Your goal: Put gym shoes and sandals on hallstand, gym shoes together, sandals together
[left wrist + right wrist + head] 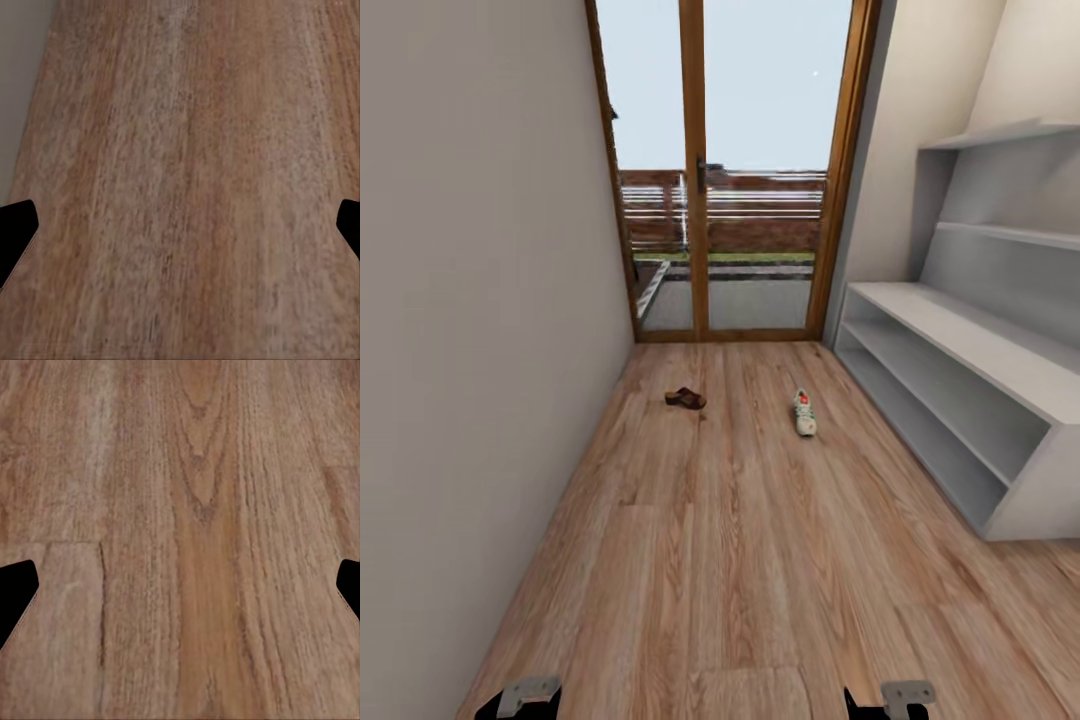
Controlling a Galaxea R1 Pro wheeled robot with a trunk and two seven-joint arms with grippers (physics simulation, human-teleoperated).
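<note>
I'd roll to the gym shoe (804,411) first, nearest the hallstand (960,345) | sandal (685,398) afterwards | left gripper (180,225), right gripper (180,585) both spread wide, empty

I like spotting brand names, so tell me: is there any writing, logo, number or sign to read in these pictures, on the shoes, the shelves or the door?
None can be read.
Sneaker: red and green marks, too small to make out any brand.
Sandal: no visible text.
Grey shoe rack and the wall shelves above it: plain, no lettering.
Glass door: no sign or sticker.
Wooden floor: grain and knots alone in both wrist views.
</note>
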